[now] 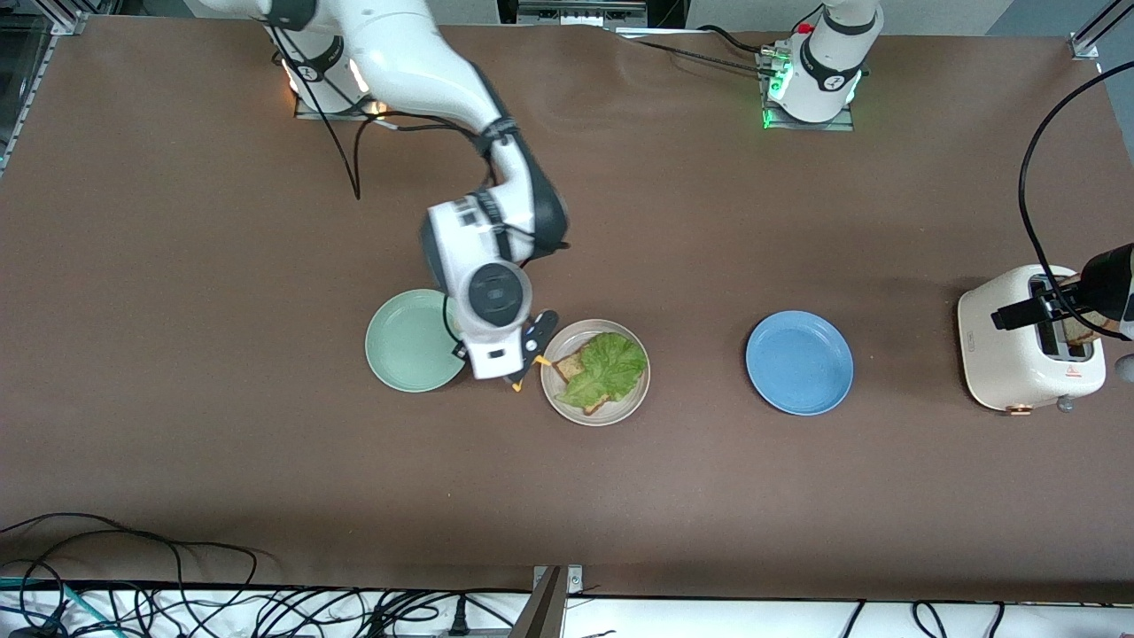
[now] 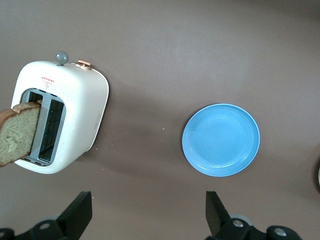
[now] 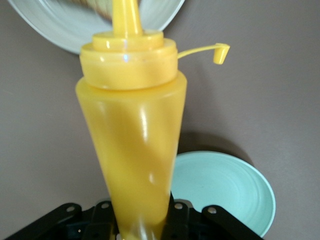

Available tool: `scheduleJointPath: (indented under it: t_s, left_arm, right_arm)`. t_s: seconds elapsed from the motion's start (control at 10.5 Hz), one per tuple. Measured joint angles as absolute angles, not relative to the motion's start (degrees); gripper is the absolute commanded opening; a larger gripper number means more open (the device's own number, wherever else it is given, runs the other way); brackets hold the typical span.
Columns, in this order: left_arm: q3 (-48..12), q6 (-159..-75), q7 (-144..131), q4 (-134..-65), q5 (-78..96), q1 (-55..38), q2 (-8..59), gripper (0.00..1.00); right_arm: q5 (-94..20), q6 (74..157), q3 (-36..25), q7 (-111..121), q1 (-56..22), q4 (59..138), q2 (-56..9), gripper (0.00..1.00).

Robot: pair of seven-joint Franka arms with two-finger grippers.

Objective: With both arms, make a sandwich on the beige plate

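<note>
**Mustard poised beside the open sandwich**

The right end effector grips a yellow squeeze bottle, its long axis tilted, nozzle toward the beige plate just beside it. There, lettuce tops one bread slice. The left end effector, fingers spread and empty, hangs over the bench near the toaster, where the second slice stands.
</note>
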State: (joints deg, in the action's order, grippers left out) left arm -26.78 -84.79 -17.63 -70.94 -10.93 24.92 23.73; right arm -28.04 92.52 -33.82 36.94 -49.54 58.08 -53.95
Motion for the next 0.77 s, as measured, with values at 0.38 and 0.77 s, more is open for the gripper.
scheduleJointPath:
  t_s: [0.38, 0.77]
  left_arm:
    - [-25.86, -84.79, -16.33, -71.29, -13.26, 28.29, 25.55, 1.00]
    - [-25.37, -84.89, -3.51, -71.68, -18.45, 34.56, 29.55, 0.99]
  right_arm:
    - [-35.92, 90.95, -18.14, 50.83, -27.56, 59.83, -47.20, 0.00]
    - [-36.16, 83.82, -5.68, 72.30, -8.75, 60.80, -46.96, 0.00]
